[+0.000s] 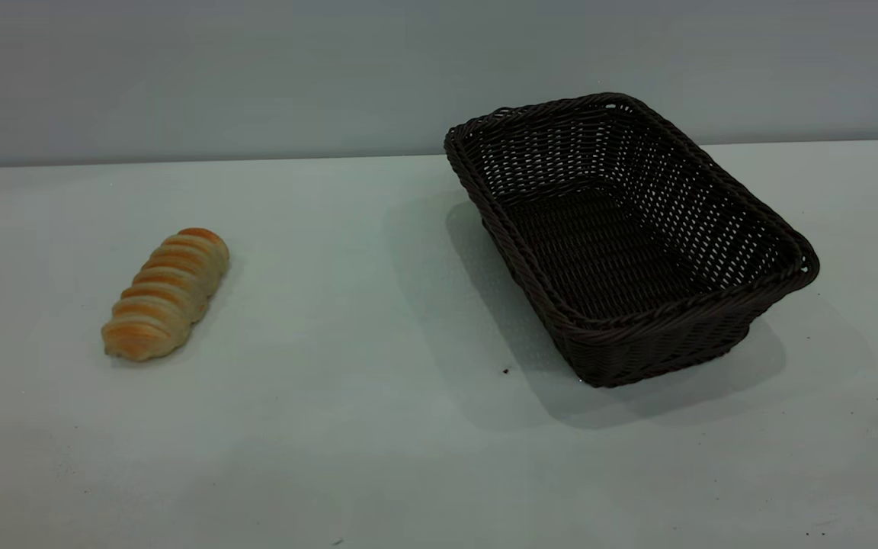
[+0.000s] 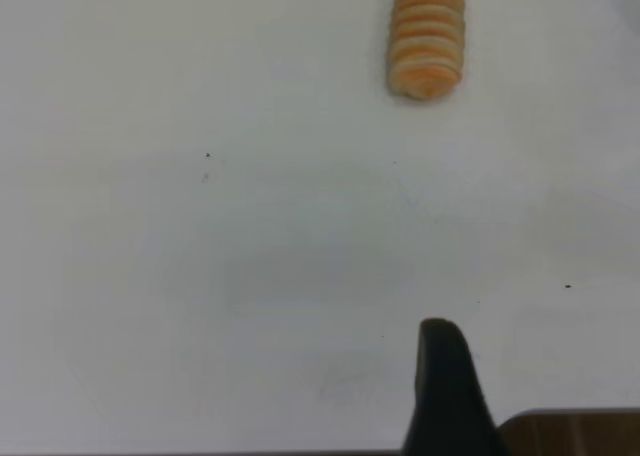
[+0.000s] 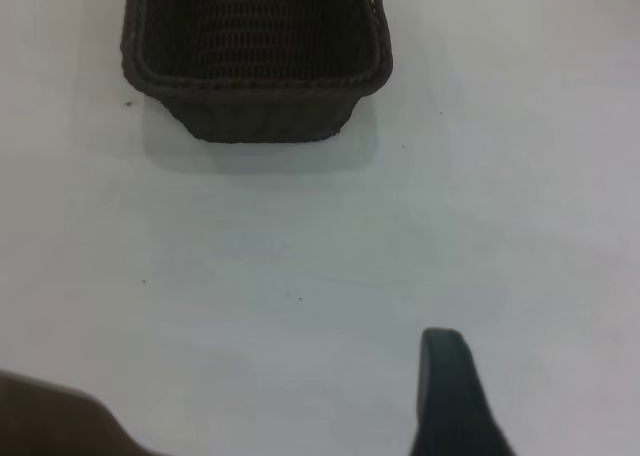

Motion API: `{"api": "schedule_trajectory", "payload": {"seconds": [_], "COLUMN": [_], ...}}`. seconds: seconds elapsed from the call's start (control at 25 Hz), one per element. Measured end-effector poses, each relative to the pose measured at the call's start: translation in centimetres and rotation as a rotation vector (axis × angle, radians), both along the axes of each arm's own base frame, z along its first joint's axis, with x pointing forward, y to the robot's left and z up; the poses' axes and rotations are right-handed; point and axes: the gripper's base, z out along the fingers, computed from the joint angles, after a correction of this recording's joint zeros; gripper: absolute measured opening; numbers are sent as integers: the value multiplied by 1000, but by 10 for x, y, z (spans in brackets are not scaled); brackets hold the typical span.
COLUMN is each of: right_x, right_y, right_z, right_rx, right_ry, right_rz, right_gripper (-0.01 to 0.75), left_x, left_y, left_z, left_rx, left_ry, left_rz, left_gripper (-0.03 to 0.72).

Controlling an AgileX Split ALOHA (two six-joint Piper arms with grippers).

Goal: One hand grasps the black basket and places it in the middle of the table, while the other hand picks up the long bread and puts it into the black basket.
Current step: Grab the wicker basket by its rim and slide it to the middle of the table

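Observation:
The black basket (image 1: 675, 320) stands empty on the right half of the table (image 1: 378, 427), a short end turned toward the front. The long bread (image 1: 167, 293) lies on the left half, well apart from the basket. No arm shows in the exterior view. In the left wrist view the bread (image 2: 427, 36) lies far ahead of my left gripper (image 2: 445, 396), which holds nothing. In the right wrist view the basket (image 3: 255, 81) stands far ahead of my right gripper (image 3: 450, 401), which also holds nothing. Both grippers are only partly in view.
A plain grey wall (image 1: 256, 69) runs behind the table's back edge. Bare tabletop lies between the bread and the basket. A few tiny dark specks (image 1: 505, 371) dot the surface near the basket.

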Motion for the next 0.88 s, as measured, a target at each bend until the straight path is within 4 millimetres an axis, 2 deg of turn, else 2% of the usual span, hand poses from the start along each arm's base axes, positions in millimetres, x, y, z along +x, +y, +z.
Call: {"api": "schedule_trajectory", "payload": {"seconds": [0.56, 0.88], "right_x": [0, 5], "right_y": [0, 0], "right_z": [0, 1], "right_rx": [-2, -3], "right_ry": [-1, 28], "right_rz": [1, 2], "right_gripper": [460, 460], "left_x": [5, 28], "left_y": [-3, -4], "left_z": [11, 22], "left_rx": [-26, -21], "left_ry": [-100, 5], "left_rz": [-20, -21], "left_gripper": [501, 501]}}
